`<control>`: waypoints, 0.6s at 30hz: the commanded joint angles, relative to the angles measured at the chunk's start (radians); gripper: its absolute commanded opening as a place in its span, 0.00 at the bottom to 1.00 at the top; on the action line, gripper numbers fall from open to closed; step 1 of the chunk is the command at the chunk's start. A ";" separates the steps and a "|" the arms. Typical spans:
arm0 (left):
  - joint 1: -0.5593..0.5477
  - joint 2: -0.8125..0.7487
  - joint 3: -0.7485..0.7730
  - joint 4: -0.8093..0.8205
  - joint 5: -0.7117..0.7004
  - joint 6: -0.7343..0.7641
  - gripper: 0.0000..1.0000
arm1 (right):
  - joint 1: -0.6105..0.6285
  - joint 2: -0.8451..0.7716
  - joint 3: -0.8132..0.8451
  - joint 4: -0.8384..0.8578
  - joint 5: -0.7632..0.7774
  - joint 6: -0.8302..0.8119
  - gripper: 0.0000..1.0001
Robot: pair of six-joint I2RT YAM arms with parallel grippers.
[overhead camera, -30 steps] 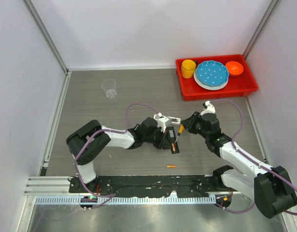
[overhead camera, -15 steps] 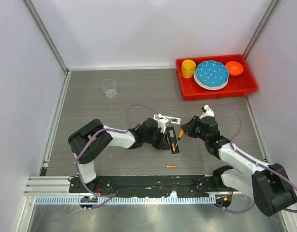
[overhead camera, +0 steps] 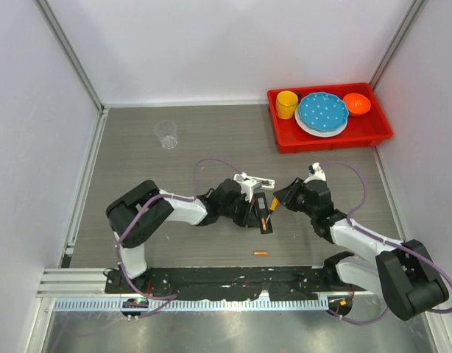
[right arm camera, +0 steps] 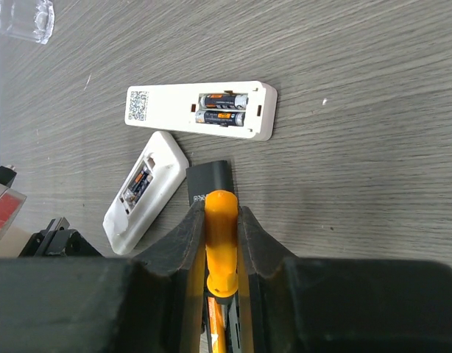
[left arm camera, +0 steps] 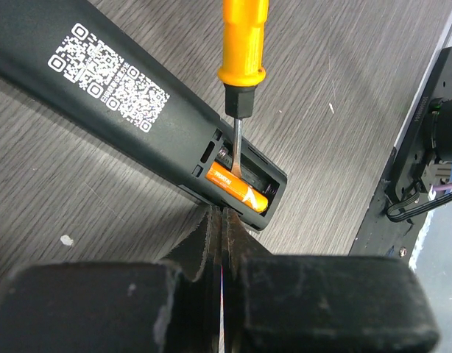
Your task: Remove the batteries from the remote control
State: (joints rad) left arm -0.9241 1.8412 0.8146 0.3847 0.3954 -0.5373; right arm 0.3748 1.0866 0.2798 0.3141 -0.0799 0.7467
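A black remote [left arm camera: 115,88] lies back up with its battery bay open; it also shows in the top view [overhead camera: 263,220]. One orange battery [left arm camera: 237,187] sits in the bay. My right gripper [right arm camera: 221,209] is shut on the orange-handled screwdriver [right arm camera: 220,243], whose metal tip [left arm camera: 234,151] is down in the bay beside the battery. My left gripper [left arm camera: 221,215] is shut and empty, its tips against the remote's near edge by the bay. A loose orange battery [overhead camera: 260,252] lies on the table in front.
Two white remotes, a long one [right arm camera: 167,109] and a short one [right arm camera: 156,173], lie open with dark batteries inside, just beyond the black remote. A clear glass [overhead camera: 166,134] stands back left. A red tray [overhead camera: 285,140] with cup, plate and bowl is back right.
My right arm has shifted slightly left and lower, bringing the screwdriver tip closer into the bay. The left arm and the black remote have barely moved.
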 commanded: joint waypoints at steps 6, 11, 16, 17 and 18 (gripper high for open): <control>0.001 0.052 0.018 -0.004 -0.018 0.005 0.00 | 0.004 0.067 -0.014 0.132 -0.061 0.106 0.01; 0.001 0.050 0.015 0.002 -0.020 0.002 0.00 | 0.003 0.064 0.012 0.140 -0.072 0.123 0.01; 0.001 0.053 0.011 0.009 -0.021 -0.004 0.00 | 0.004 0.084 0.032 0.164 -0.089 0.157 0.01; -0.001 0.055 0.011 0.011 -0.021 -0.004 0.00 | 0.004 0.090 0.030 0.175 -0.093 0.160 0.01; 0.001 0.053 0.008 0.011 -0.023 -0.006 0.00 | 0.004 0.105 0.030 0.189 -0.099 0.166 0.01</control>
State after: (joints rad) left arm -0.9188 1.8519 0.8177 0.3954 0.4126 -0.5480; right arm 0.3691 1.1637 0.2703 0.3977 -0.0959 0.8200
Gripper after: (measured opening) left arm 0.010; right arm 0.231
